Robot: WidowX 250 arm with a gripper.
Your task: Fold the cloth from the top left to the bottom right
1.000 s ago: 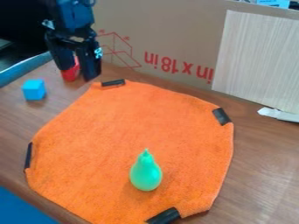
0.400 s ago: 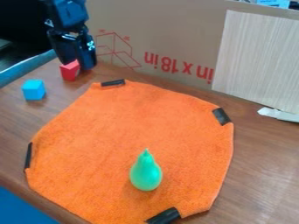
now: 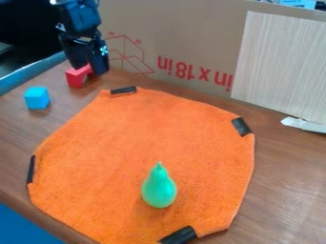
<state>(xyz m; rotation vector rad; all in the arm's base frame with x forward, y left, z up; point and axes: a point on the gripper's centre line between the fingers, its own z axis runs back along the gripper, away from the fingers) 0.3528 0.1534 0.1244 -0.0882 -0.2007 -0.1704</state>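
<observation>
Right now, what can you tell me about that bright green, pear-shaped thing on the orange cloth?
The bright green, pear-shaped object looks like smooth plastic, in one colour all over. Its plump, rounded body narrows to a slim neck and ends in a small pointed tip. It stands upright on the fuzzy orange cloth, which lies spread out, and it sits nearer the camera than the cloth's middle. Only the cloth beneath appears to touch it.

Cloth (image 3: pixel 127 143), one: we list it as orange and fuzzy, with four black patches along its edge. Condition: we find it spread mostly flat, unfolded. Place: under the green pear (image 3: pixel 159 189), most of it reaching above and left of the pear. Patches, as we count from the pear: above left, above right, left, below right.
</observation>
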